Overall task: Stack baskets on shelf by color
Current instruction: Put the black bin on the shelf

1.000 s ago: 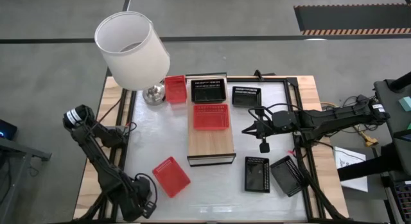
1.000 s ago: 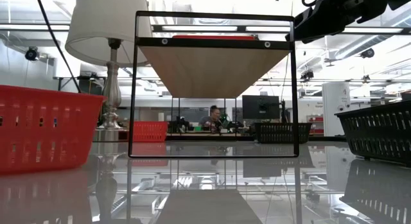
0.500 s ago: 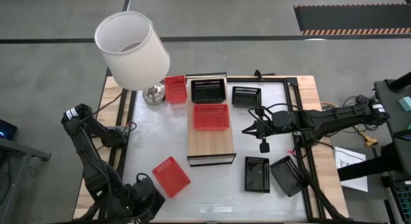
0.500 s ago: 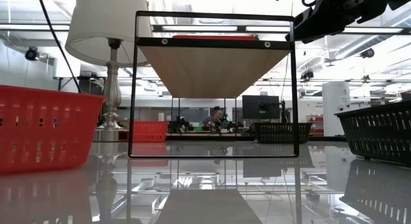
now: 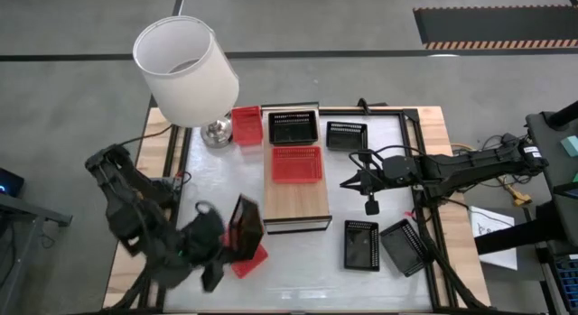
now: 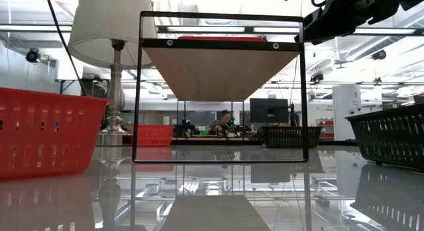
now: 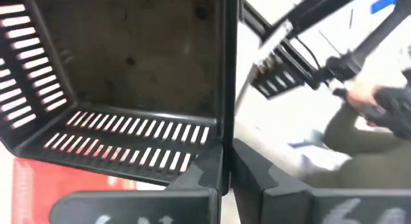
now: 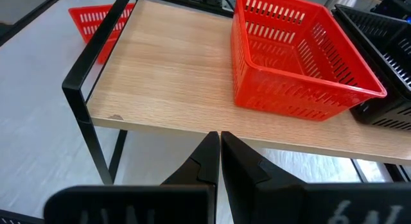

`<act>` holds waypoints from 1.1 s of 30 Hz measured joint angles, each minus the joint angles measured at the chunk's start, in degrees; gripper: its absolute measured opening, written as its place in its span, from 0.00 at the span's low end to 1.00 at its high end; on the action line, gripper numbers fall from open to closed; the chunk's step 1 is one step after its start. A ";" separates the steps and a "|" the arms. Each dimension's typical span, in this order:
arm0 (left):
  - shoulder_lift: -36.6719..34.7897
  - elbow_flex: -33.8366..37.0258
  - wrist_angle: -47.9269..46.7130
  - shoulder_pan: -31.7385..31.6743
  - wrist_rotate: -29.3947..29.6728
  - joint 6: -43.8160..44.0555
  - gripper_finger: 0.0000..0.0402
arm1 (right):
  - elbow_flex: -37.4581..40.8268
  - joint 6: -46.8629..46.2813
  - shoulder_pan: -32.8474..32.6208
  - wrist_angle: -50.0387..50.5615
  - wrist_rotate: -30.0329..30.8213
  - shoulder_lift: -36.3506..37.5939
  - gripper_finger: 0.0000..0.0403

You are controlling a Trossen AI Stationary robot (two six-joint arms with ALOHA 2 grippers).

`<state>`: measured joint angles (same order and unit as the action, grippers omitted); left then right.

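Left claw [image 5: 219,252] clenches a dark basket [image 5: 244,226] by its wall, above a red basket [image 5: 250,261] on the tabletop [image 5: 208,184]. So far the shelf [image 5: 295,202] carries a red shelf basket [image 5: 296,163] and a black shelf basket [image 5: 293,127]; several more remain off it. Right claw [image 5: 369,205], clenched empty, hovers beside the shelf.

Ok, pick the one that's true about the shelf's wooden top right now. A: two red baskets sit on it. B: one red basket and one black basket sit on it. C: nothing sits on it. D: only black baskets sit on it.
B: the high view shows a red basket near the middle of the shelf and a black basket at its far end, with the near part of the board bare.
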<state>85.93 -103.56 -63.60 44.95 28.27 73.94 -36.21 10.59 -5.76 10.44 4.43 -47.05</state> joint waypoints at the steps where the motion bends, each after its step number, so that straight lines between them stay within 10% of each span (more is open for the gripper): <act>1: 0.00 -0.37 0.01 -1.77 0.16 -2.37 0.00 | 0.00 -0.06 0.00 0.00 0.00 0.00 0.02; 8: 0.55 -0.62 0.01 -15.16 -0.70 -5.92 0.00 | 0.00 -0.09 0.00 0.09 0.00 0.00 0.02; 13: 2.15 -0.42 0.14 -21.54 -12.89 -5.71 0.00 | 0.00 -0.10 0.00 1.24 0.00 0.00 0.02; 33: 7.32 0.08 5.29 -25.27 -23.44 0.97 0.00 | 0.00 -0.09 0.00 1.78 0.02 -0.02 0.02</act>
<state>93.25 -103.48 -58.30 19.68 4.83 74.91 -36.21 10.50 -5.76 12.22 4.45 -47.07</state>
